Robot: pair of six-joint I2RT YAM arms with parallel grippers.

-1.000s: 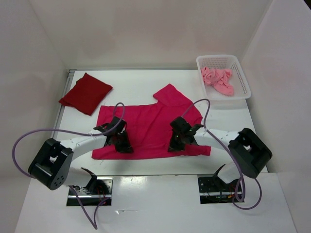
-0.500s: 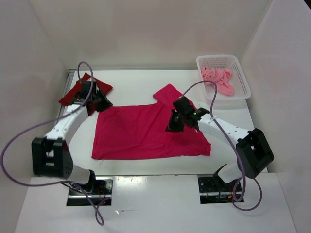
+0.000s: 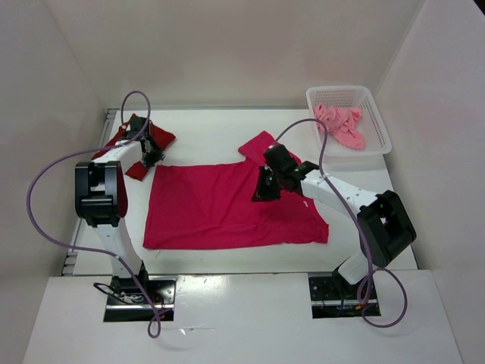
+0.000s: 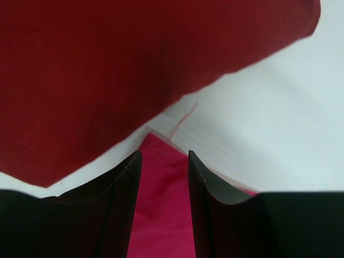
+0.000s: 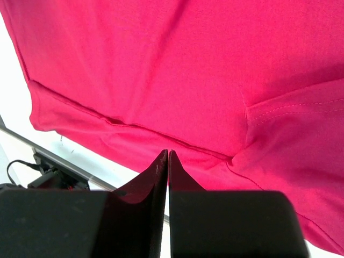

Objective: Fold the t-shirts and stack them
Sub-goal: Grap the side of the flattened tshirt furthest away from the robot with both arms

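Magenta-pink t-shirt (image 3: 220,208) lies spread flat on the tabletop (image 3: 212,129). Over its far-left corner hangs the left gripper (image 4: 161,161), jaws apart with nothing between them. The folded dark red t-shirt (image 3: 165,137) lies just off that corner. The right gripper (image 5: 167,156), fingers pressed together and holding nothing, hangs above the magenta shirt's right half. Well beyond its far-right sleeve, the salmon t-shirt (image 3: 341,125) lies crumpled in a white basket (image 3: 342,89).

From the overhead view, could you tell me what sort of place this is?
Likely a robot lab cell: white table enclosed by blank walls, left arm and right arm mounted at its edge, a magenta t-shirt spread out.
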